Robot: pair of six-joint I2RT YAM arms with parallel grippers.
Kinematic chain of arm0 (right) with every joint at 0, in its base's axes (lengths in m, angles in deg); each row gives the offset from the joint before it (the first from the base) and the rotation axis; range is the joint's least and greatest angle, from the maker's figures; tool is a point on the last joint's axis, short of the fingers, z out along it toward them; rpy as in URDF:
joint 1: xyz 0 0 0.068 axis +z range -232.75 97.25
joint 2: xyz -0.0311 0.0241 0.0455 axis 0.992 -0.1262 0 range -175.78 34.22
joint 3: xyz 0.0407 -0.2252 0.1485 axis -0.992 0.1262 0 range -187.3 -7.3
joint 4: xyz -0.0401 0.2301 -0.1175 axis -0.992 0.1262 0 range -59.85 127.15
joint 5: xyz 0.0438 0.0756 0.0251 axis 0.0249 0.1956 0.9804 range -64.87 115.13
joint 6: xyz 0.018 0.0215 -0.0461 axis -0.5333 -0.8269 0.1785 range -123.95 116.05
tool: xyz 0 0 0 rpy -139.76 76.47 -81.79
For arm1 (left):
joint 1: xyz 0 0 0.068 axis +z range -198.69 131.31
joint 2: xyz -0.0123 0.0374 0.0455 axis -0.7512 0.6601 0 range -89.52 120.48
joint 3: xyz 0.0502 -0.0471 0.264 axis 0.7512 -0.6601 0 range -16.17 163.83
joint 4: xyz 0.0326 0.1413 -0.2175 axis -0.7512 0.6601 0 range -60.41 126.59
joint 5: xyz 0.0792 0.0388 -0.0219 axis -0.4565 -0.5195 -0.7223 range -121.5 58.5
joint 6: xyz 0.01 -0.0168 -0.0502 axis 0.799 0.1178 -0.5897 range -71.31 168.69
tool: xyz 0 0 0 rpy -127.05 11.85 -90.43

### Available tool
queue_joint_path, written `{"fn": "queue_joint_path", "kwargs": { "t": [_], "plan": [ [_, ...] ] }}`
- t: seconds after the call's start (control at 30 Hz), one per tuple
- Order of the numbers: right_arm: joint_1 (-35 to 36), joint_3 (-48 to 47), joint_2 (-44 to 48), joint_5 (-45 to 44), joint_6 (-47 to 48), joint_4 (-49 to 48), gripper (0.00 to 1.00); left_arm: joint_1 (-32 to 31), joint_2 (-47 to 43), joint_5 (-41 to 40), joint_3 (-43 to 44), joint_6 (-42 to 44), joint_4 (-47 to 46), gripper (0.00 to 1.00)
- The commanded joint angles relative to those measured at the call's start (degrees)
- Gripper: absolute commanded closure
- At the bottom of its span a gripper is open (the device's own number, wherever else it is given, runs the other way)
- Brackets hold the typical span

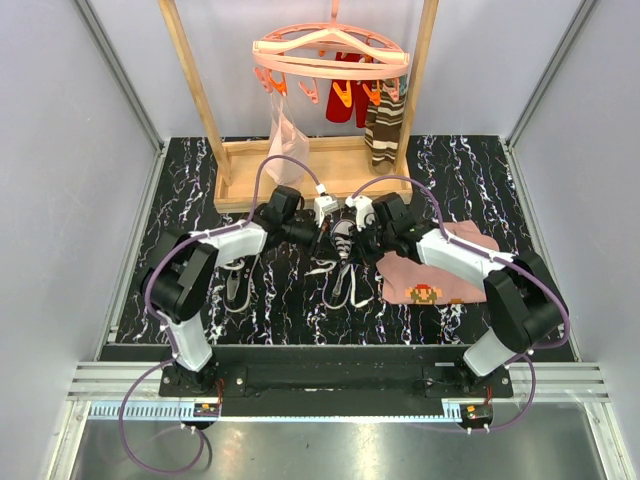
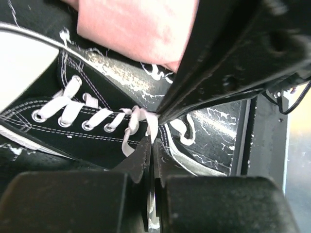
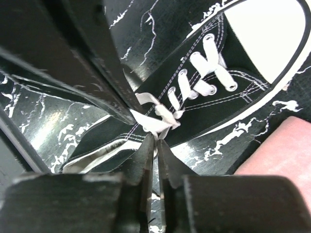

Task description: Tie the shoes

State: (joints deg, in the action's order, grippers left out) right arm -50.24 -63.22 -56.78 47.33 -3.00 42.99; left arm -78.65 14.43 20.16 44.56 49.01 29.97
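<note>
The left shoe [image 1: 237,288] lies on the left half of the table [image 1: 470,180], about midway between its back and near edges. It is partly under the left arm and nothing is holding it.

Next along, the left gripper [image 2: 151,145] is clenched on a strand of white lace [image 2: 138,119] just past the last eyelets of the middle shoe [image 1: 343,262]. That shoe sits at the table's centre with its toe toward the back edge.

The right gripper [image 3: 156,141] meets the same knot of lace from the other side. Its fingers stand almost together with only a sliver between them. From this close, dark view I cannot tell whether they pinch the lace or have just let it slip.

The step in hand looks like drawing the first crossing tight on the middle shoe, since no bow has been formed. The next move calls for both grippers to have a sure hold on separate strands. They would then pull apart, toward the left and right edges, without dragging the shoe.

The pink cloth [image 1: 435,272] lies by the right gripper's arm, toward the right edge.

By count there are two shoes, two grippers and one pink cloth. One wooden rack [image 1: 300,165] stands at the back edge, carrying one peg hanger [image 1: 330,55].
</note>
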Motion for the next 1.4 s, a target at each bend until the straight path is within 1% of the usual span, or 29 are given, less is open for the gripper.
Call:
{"fn": "queue_joint_path", "kwargs": {
  "t": [0.0,0.07,0.17,0.2,0.23,0.27,0.3,0.33,0.4,0.43,0.6,0.63,0.7,0.83,1.0,1.07,1.1,1.13,1.2,1.3,1.37],
  "plan": [
    [-1.9,-3.0,3.0,3.7,-0.6,1.1,0.80,0.0,-5.2,-2.3,-1.7,2.9,-6.7,1.00],
    [-3.7,-3.9,3.1,6.3,-0.8,2.1,0.79,-0.2,-5.9,-2.8,-1.7,4.1,-6.6,1.00],
    [-5.8,-4.8,3.3,10.7,-3.0,3.5,0.73,-0.9,-6.5,-4.5,-1.0,7.7,-4.4,1.00],
    [-7.0,-4.9,3.3,11.7,-3.2,4.0,0.70,-1.1,-6.6,-5.6,-0.9,8.5,-4.1,1.00],
    [-7.5,-5.1,3.1,13.1,-3.3,4.2,0.64,-1.5,-6.7,-6.0,-0.7,10.3,-3.8,1.00],
    [-8.2,-5.2,3.0,13.9,-3.2,4.4,0.61,-1.9,-6.9,-6.5,-0.5,11.4,-2.8,1.00],
    [-9.0,-5.3,2.9,14.6,-3.1,4.5,0.61,-2.2,-7.1,-8.0,-0.4,12.5,-2.3,1.00],
    [-9.4,-5.3,2.6,15.8,-3.1,4.5,0.57,-2.8,-7.1,-8.8,-0.1,14.6,-1.7,1.00],
    [-10.0,-5.8,1.9,17.1,-2.5,4.8,0.52,-3.1,-6.8,-9.7,-0.1,15.8,-0.9,1.00],
    [-10.2,-6.0,1.1,18.7,-2.3,5.1,0.51,-3.4,-6.8,-10.5,0.1,17.4,-0.6,1.00],
    [-10.3,-8.5,-2.1,19.0,-1.2,5.4,0.51,-4.1,-8.2,-12.5,-0.3,23.3,2.1,1.00],
    [-10.4,-9.0,-2.8,19.2,-1.2,5.4,0.52,-4.5,-8.6,-12.9,-0.3,25.7,2.6,1.00],
    [-10.4,-10.7,-4.2,19.6,-1.2,5.4,0.55,-4.9,-9.5,-14.6,-0.8,27.6,2.5,0.99],
    [-10.4,-13.2,-7.2,21.2,-1.7,5.4,0.57,-6.0,-10.2,-17.5,-1.0,33.9,2.6,0.99],
    [-10.4,-14.5,-9.6,21.6,-2.4,4.8,0.59,-7.2,-10.5,-21.1,-2.5,39.8,0.3,0.99],
    [-10.5,-14.7,-10.1,22.1,-3.1,4.6,0.60,-8.0,-10.5,-22.4,-3.4,40.9,-2.3,1.00],
    [-10.5,-14.7,-10.8,22.6,-3.1,4.5,0.60,-8.4,-10.7,-24.5,-4.6,41.8,-3.4,1.00],
    [-10.7,-14.7,-10.9,22.8,-3.4,4.5,0.61,-9.0,-10.8,-25.5,-5.4,42.3,-6.6,1.00],
    [-11.1,-14.7,-11.7,24.0,-3.8,4.2,0.61,-9.8,-11.2,-28.3,-7.2,44.2,-10.1,1.00],
    [-11.6,-14.9,-12.9,25.7,-4.6,4.0,0.61,-10.8,-12.1,-30.3,-11.1,47.7,-18.5,1.00],
    [-11.7,-14.8,-13.2,26.4,-4.9,3.9,0.61,-11.6,-12.6,-31.6,-13.7,49.2,-21.6,1.00]
  ]
}}
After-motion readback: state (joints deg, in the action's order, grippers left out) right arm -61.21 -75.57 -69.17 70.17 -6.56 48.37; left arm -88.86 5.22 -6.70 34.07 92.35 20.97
